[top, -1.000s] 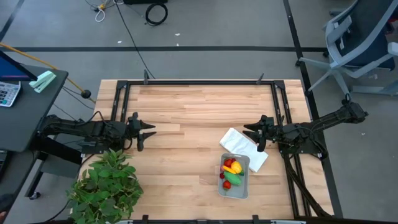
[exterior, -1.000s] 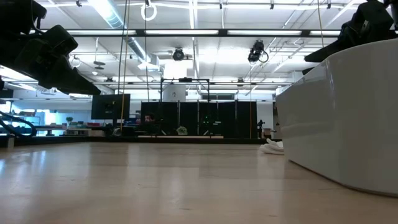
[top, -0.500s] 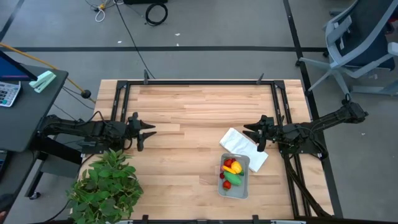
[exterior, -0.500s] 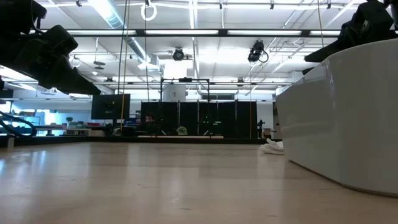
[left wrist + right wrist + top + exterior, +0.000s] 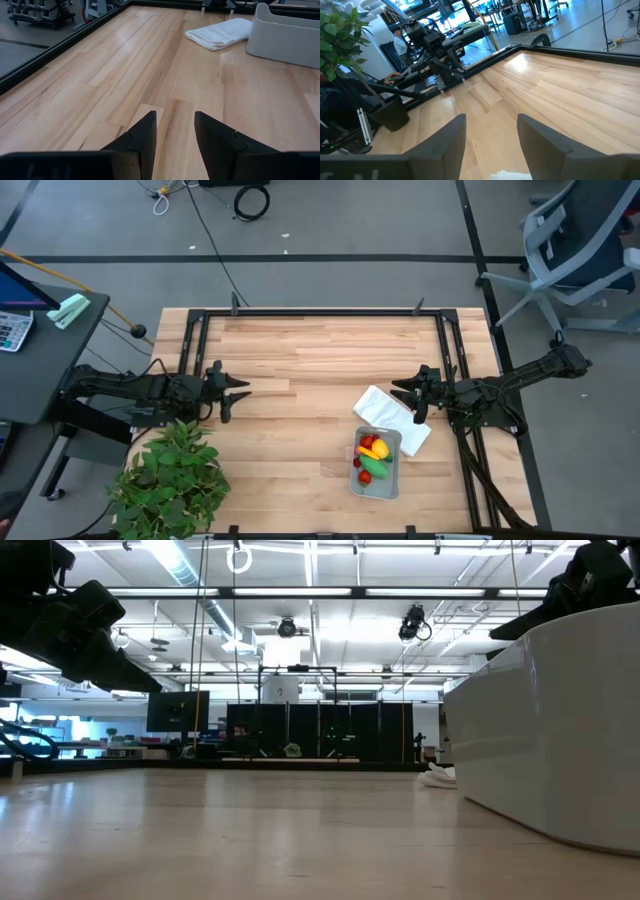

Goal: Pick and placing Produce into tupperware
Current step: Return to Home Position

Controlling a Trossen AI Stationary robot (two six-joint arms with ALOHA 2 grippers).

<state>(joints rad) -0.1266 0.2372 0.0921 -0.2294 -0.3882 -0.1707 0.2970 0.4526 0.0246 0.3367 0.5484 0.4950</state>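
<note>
On my left, the left gripper (image 5: 238, 393) hangs over the left side of the table (image 5: 300, 350), near the leafy plant (image 5: 170, 475). Its 2 fingers are apart with nothing between them.

Moving right, the boards in the middle are bare. I see no loose produce on them.

The tupperware (image 5: 378, 488) sits toward the front right, one end touching the white cloth (image 5: 385, 410). The produce (image 5: 372, 457) lies inside it: red, yellow and green pieces bunched together.

The right gripper (image 5: 403, 402) hovers just past the cloth, near the tupperware but apart from it. Its 2 fingers are also spread and empty.

I judge the packing finished and the step in hand to be parking both arms. The next move calls only for a clean retreat, with the right arm kept off the cloth and the container.
</note>
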